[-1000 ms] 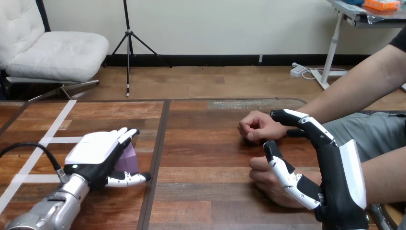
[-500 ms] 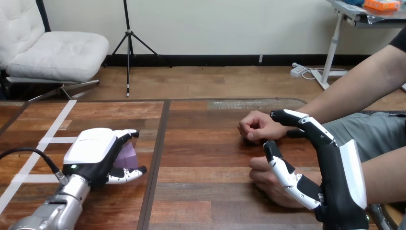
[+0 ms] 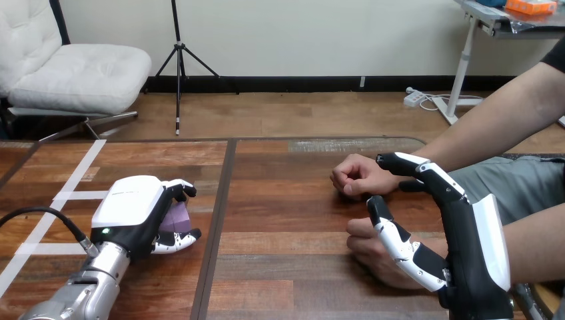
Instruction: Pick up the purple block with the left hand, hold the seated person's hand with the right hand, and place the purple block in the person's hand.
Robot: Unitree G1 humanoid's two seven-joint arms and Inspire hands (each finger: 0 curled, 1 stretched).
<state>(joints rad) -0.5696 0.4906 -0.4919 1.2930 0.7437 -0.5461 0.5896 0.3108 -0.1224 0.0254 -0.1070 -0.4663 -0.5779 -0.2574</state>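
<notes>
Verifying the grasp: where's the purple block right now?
Head view, left side of the table: the purple block sits inside the left hand, between its curled fingers and thumb, just left of the table's dark seam.

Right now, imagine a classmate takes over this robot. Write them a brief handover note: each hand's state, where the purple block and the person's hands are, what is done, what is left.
Left hand: fingers curled round the purple block, low at the table; lifted or not, cannot tell.
Right hand: open, held up over the person's forearms, gripping neither hand.
The person's farther hand is a fist; the nearer hand lies by the robot's thumb.
Done: block grasped.
Left: lift it, hold the person's hand, place the block in it.
</notes>
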